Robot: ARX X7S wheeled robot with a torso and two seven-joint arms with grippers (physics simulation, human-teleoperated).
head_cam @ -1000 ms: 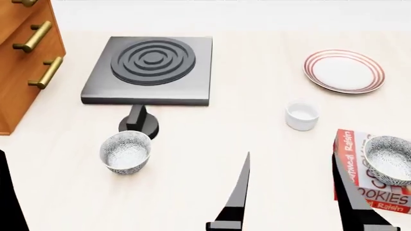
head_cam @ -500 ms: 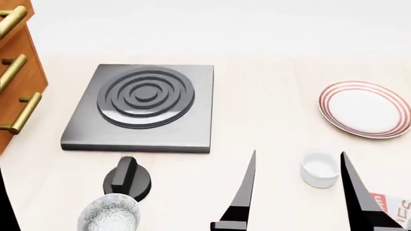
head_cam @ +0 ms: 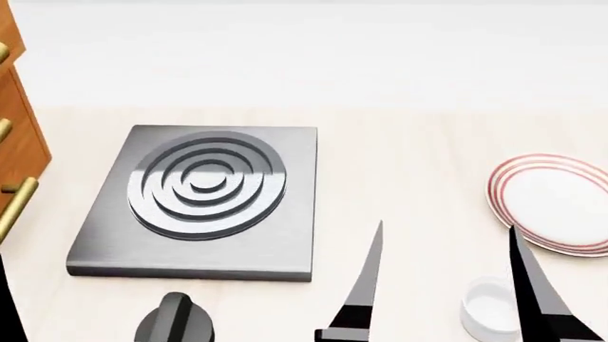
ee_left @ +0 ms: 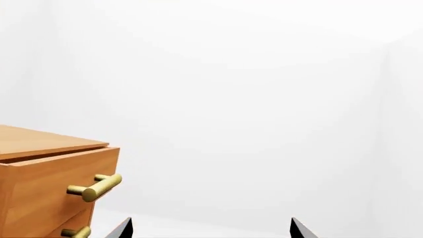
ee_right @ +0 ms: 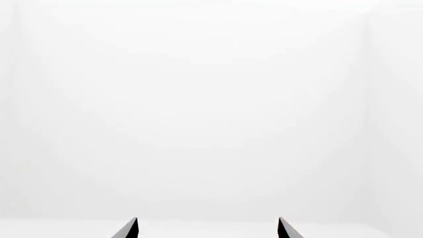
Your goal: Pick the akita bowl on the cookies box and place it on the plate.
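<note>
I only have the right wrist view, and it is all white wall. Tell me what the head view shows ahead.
Observer: A round white plate with thin red rings lies on the pale table, far right.
Operator: Name whatever sits nearest my right gripper.
Observer: A small plain white cup stands on the table, seen between that gripper's spread fingers and nearer than the plate.
Operator: Now the left side.
Observer: A wooden drawer cabinet with brass handles shows beside the open left gripper.
</note>
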